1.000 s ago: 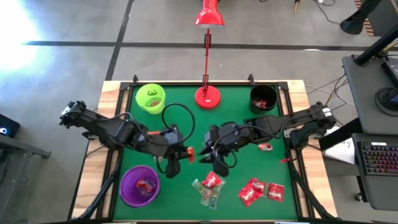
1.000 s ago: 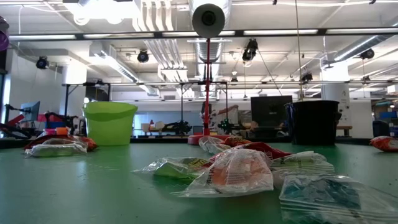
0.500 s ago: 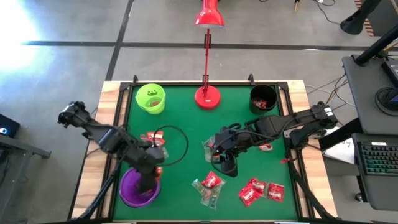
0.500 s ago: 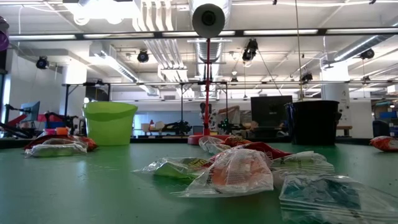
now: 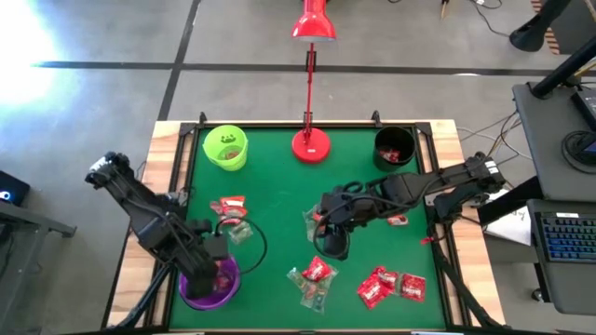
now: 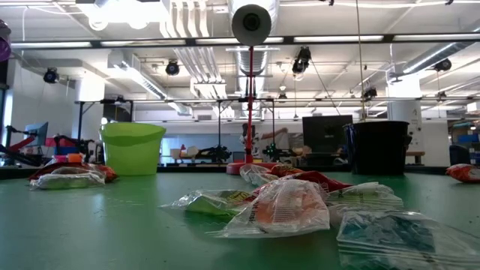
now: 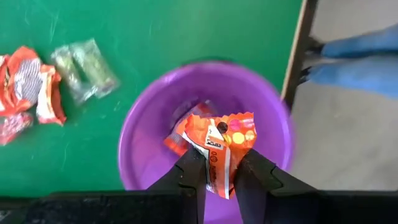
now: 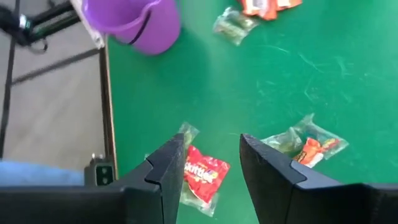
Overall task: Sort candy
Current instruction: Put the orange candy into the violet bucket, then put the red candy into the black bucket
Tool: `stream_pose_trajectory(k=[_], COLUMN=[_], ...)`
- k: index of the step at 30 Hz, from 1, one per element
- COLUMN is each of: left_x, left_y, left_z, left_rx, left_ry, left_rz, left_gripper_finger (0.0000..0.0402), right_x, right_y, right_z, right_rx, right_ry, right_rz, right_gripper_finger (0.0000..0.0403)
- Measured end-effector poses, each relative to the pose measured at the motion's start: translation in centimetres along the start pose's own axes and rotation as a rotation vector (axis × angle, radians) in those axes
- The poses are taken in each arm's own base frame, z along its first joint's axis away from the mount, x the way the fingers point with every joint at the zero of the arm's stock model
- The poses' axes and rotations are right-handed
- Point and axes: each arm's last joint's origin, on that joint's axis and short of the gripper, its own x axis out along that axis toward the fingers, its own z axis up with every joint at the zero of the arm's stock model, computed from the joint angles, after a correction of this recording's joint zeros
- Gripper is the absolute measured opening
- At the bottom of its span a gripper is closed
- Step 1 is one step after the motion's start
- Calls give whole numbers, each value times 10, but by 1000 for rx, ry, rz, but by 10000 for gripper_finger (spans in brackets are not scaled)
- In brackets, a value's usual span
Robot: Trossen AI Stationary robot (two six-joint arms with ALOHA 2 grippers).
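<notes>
**One orange sweet held over purple cup**

Two arms at work. Left tool (image 7: 216, 174) hangs above the round purple plastic cup (image 7: 143, 130) at the tabletop's (image 5: 279, 177) near-left corner, pointing down, fingers pinched on a shiny orange-wrapped candy (image 7: 222, 146); its long axis runs up out of the fingers, and another red piece lies inside the cup. Right tool (image 8: 211, 165) hovers mid-tabletop, fingers apart, holding nothing, w/ a red-wrapped sweet (image 8: 202, 174) on the green surface below, showing between them. Clear greenish & red pieces lie nearby. Lime-green cup (image 5: 225, 146), black cup (image 5: 394, 145) & red desk lamp (image 5: 311, 141) stand along the far edge.
</notes>
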Motion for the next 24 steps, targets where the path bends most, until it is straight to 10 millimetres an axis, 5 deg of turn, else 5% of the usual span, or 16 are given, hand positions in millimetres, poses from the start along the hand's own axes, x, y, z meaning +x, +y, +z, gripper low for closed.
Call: stream_pose_trajectory(k=[14,24], left_x=[36,7], left_y=[12,13], left_z=[-18,-12], left_rx=[35,49], left_ry=[116,-49], left_rz=[148,217], left_gripper_finger=[104,107], right_x=[0,15], right_y=[-4,-26], right_z=[2,0], right_rx=[99,163], right_ry=[-67,-98], right_rz=[-100,-265], right_gripper_finger=[167,167])
